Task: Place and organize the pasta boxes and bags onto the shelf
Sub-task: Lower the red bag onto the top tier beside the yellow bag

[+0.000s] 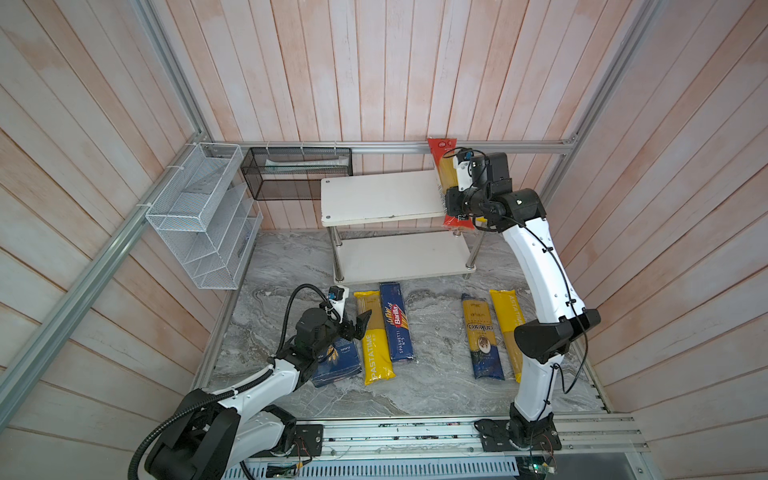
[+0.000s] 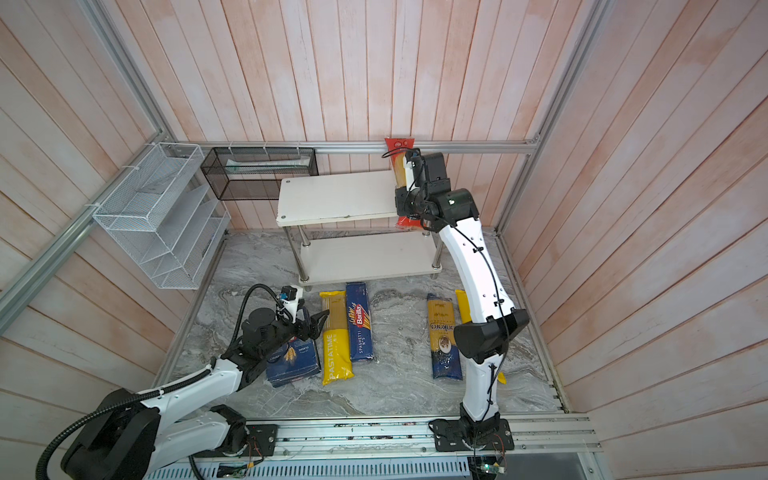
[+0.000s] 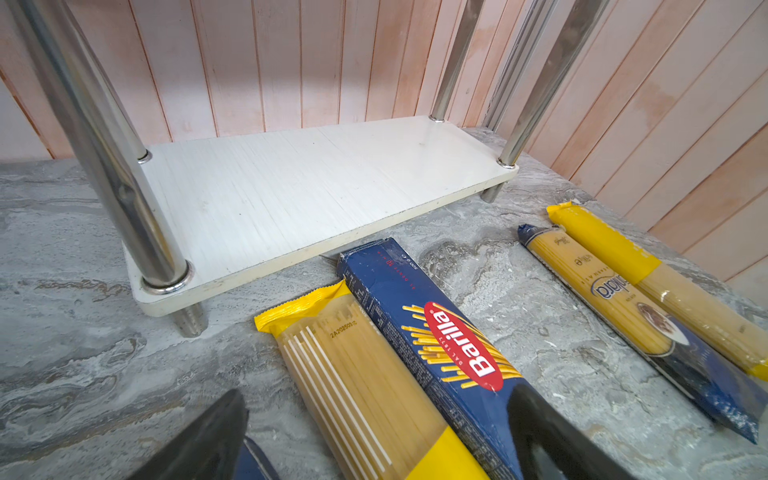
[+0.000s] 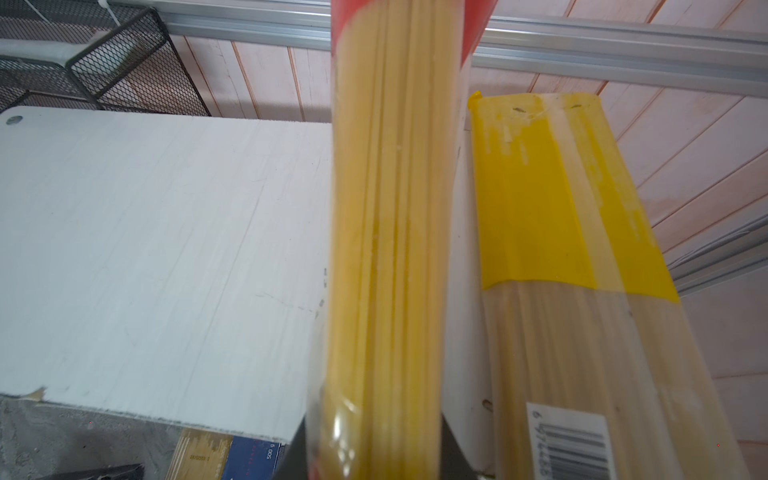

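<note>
**Red bag clamped at the shelf's top board**

The right fingers (image 4: 454, 457) are clenched on the red-and-clear bag (image 1: 446, 176), pinching its clear middle from both sides. In both top views the bag sits right of centre in the upper half of the frame. It runs front to back over the right end of the top board (image 1: 382, 197) of the shelf (image 2: 365, 257), with its red ends reaching past both board edges. Whether it rests on the board or hangs just over it cannot be told. Just beside it, the right wrist view shows a yellow-and-clear bag (image 4: 561, 199) lying on the same end of the board; the arm mostly hides it in the top views.

The left fingers (image 3: 199, 440) are spread wide, released, hovering just below the middle of the frame over a PASTATIME bag. On the marbled worktop (image 1: 436, 386) in front of the shelf lie, from left to right, a wide dark-blue box, that PASTATIME bag (image 1: 374, 336) and the Spaghetti box (image 1: 397, 322). Well apart to the right lies a gold-and-dark-blue bag (image 1: 482, 336), with another yellow bag (image 1: 508, 320) just beside it.
</note>
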Controlling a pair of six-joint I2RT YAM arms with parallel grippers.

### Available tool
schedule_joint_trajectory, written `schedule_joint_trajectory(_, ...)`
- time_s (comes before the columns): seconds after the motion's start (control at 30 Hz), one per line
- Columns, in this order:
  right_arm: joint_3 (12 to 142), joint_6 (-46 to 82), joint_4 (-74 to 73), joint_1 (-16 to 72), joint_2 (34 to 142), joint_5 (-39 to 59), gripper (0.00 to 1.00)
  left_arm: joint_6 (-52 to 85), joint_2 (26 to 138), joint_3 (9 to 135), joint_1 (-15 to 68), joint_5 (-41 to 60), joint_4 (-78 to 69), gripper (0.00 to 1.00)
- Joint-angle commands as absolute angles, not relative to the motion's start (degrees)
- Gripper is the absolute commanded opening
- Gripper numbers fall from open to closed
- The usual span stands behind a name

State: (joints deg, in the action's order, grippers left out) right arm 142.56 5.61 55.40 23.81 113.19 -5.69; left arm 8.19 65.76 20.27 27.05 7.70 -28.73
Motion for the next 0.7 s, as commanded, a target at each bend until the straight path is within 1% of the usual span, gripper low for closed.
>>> schedule_joint_trajectory(0.0, 146.33, 4.75, 48.39, 23.88, 113.98, -6.46, 0.00, 7.82, 65.34, 19.69, 27.22, 6.68, -29.42, 1.00)
schedule_joint_trajectory(0.23, 146.34, 4.59, 48.25, 23.73, 115.09, -7.43, 0.01, 8.00, 65.83, 20.04, 27.25, 7.30, -29.42, 1.00)
schedule_joint_trajectory(0.4, 145.70, 4.79, 48.29, 23.75, 115.22, -7.86, 0.04, 8.00, 65.12, 19.78, 27.23, 7.12, -29.37, 1.00)
schedule_joint_trajectory(0.53, 145.63, 5.41, 48.16, 23.68, 115.63, -8.48, 0.09, 8.17, 65.37, 19.77, 27.26, 7.27, -29.60, 1.00)
schedule_joint_trajectory(0.67, 145.56, 5.75, 47.98, 23.70, 115.75, -8.60, 0.10, 8.22, 65.90, 19.95, 27.20, 7.51, -29.74, 1.00)
